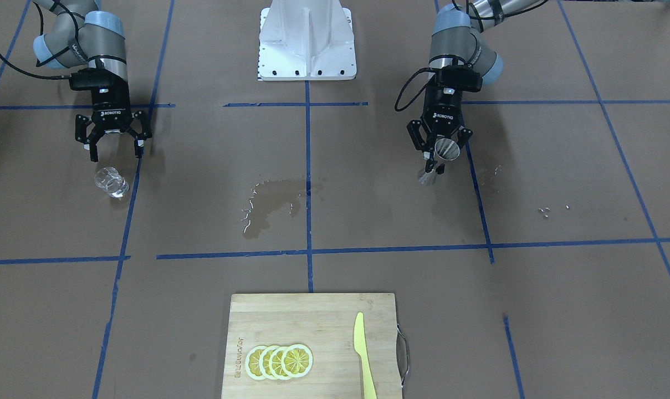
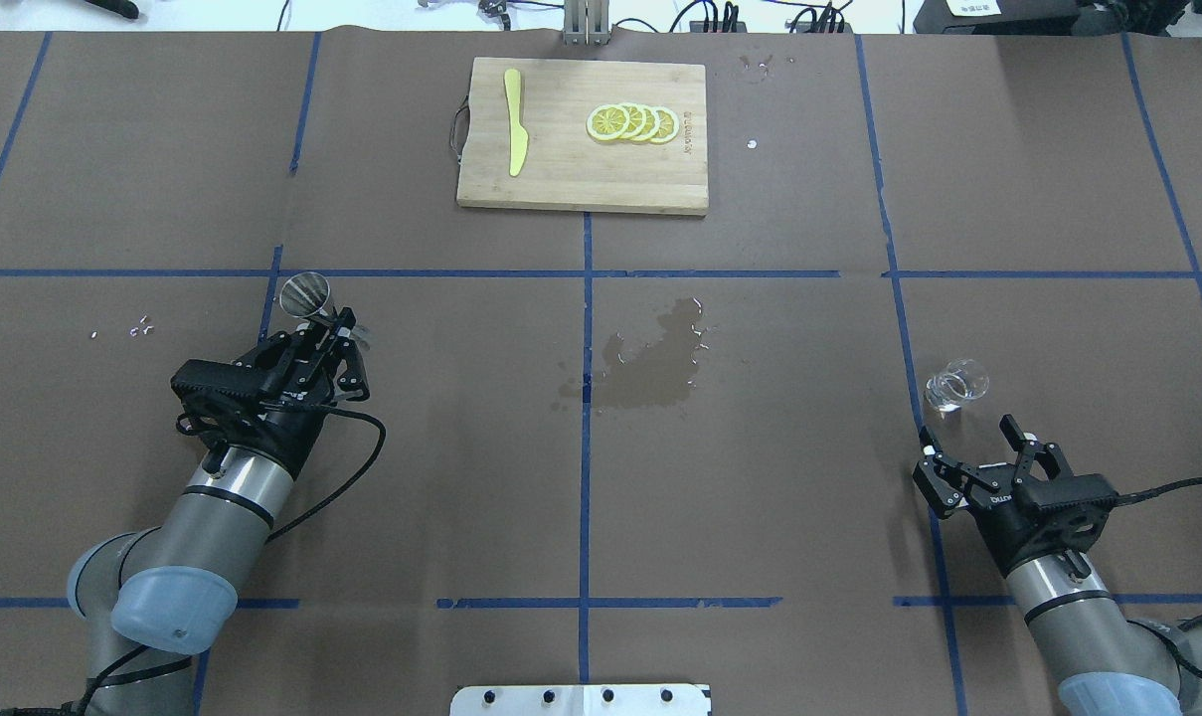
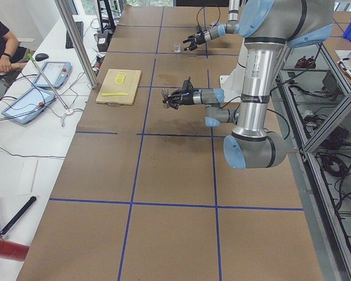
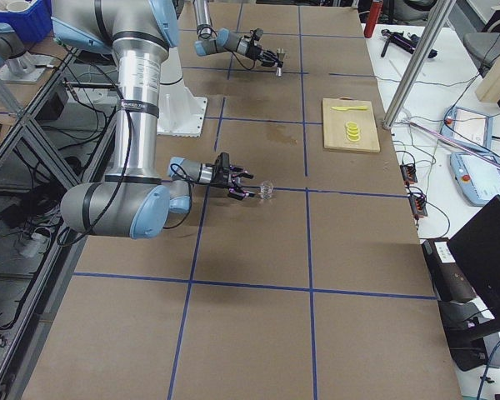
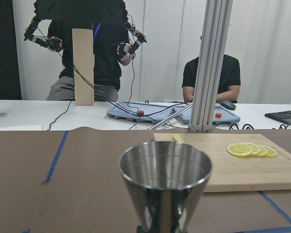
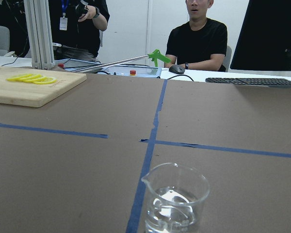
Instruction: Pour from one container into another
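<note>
Robot base plate point(image 2: 581, 700) sits at the near table edge. The table point(image 2: 760, 517) is covered in brown paper gridded with blue tape.

Left gripper point(image 2: 340, 326): fingers clamped on the waist of the metal jigger point(image 2: 305, 292), with the arm reaching out roughly level. The jigger is upright, mouth upward. The wrist view shows its polished rim and inner wall (the lower cone is cut off at the frame edge). Its foot is clear of the table.

Right gripper point(image 2: 965, 432): fingers spread apart, holding nothing, just short of the glass cup point(image 2: 955, 386) and not touching it. The cup stands upright on the table near a blue tape line, pouring lip visible, with clear liquid in its lower part. Cup and jigger are well apart, on opposite sides of the table.

Between them, at the centre line, a wet puddle point(image 2: 648, 370) darkens the paper. A few droplets point(image 2: 139, 326) lie on the outer side of the left arm.

Farther out, a wooden cutting board point(image 2: 571, 184) carries a row of overlapping lemon slices point(image 2: 632, 122) and a yellow knife point(image 2: 514, 134), set apart from each other.

Beyond the far edge is a white bench point(image 5: 19, 116) with tablets point(image 5: 136, 109). One seated person point(image 5: 211, 77) and one standing person point(image 5: 109, 58) are behind it.
</note>
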